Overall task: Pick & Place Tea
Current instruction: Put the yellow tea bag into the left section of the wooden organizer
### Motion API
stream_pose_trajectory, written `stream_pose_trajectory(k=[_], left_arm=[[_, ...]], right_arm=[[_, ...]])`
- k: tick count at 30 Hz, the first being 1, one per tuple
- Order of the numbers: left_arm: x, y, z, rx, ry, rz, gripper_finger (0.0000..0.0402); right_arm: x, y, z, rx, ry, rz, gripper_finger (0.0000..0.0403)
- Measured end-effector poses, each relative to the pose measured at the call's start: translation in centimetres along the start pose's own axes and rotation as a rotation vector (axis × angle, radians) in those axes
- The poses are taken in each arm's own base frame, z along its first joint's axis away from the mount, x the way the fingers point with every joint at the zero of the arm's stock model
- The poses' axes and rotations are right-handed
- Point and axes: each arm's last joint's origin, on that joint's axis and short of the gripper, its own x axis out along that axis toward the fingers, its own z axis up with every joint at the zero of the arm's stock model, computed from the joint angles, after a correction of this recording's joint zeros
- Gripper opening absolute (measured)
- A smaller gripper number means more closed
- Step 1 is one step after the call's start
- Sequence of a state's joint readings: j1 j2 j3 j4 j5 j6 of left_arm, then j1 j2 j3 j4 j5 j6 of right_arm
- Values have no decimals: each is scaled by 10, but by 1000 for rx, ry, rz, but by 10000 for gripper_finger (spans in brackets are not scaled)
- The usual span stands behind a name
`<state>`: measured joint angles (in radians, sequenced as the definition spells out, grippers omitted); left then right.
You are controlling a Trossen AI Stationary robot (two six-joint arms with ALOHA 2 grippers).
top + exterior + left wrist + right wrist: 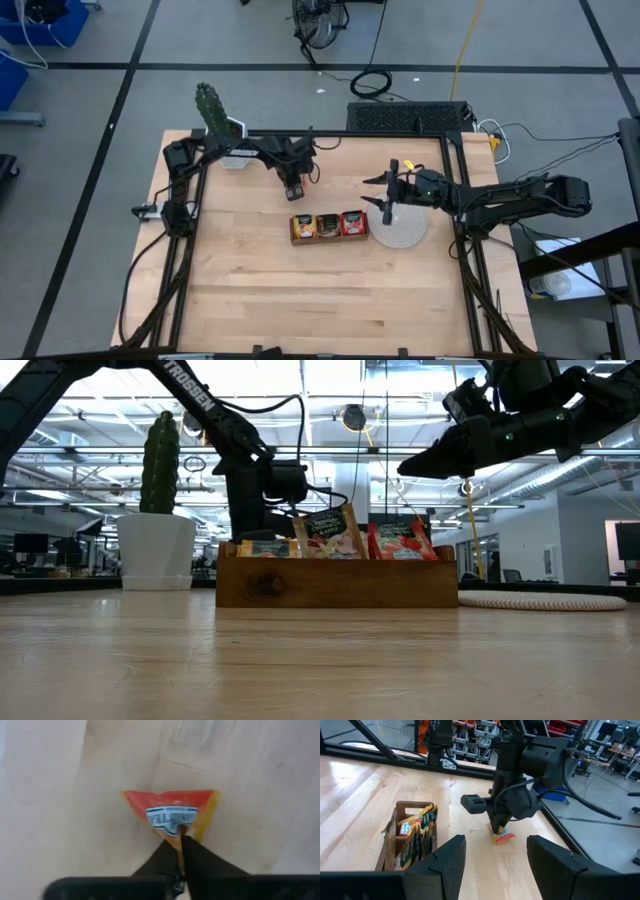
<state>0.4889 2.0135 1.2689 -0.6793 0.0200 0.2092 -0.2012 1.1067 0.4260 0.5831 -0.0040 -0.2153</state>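
A brown wooden tray [328, 238] with three compartments stands mid-table, with tea sachets upright in it [330, 532]. My left gripper [293, 193] hangs just beyond the tray's far side, shut on a red and yellow-orange sachet [172, 807]. The right wrist view shows this gripper [497, 827] and its sachet [503, 838] down close to the wood. My right gripper [379, 192] is open and empty, hovering above the far left edge of the round whitish disc [405, 230]. In the low view it [420, 465] sits well above the table. My left gripper pinches the sachet by one corner [178, 831] between its two shut fingers [195, 855], coming from above and pointing down. The sachet is at the fingertips, spread flat. I cannot tell whether its lower edge touches the wood.
A white pot with a cactus [215, 115] stands at the table's far left corner. The disc [545, 601] lies flat to the right of the tray [335, 582]. Bare wood stretches across the near half of the table [330, 300]. A black frame runs along the table edges.
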Motion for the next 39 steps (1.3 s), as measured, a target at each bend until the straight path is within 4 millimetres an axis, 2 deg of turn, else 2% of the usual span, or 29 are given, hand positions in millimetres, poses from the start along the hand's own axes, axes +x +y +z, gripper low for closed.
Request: stream_pose_trajectory(k=[1,4,7,12,18,22,26,33,39], left_arm=[[-1,-1,0,7,3,24,20],[-13,-7,0,33,8,138,10],[-31,-23,-1,125,18,317,5],[-79,-71,10,298,-150,644,4],[-103,-140,23,460,-417,797,2],[-110,-169,25,500,-530,826,2],[-115,-189,23,512,-591,842,2],[-115,-207,19,530,-636,819,1],[-105,-218,20,561,-648,787,1]], right_arm=[[0,0,0,8,0,0,196],[0,0,0,33,2,1,196],[1,0,-1,62,1,1,196],[8,3,-1,120,-54,86,196],[26,7,-5,204,-171,196,196],[36,9,-14,242,-194,192,196],[44,10,-21,288,-199,196,196],[52,9,-15,302,-223,197,196],[59,7,-4,292,-244,249,196]])
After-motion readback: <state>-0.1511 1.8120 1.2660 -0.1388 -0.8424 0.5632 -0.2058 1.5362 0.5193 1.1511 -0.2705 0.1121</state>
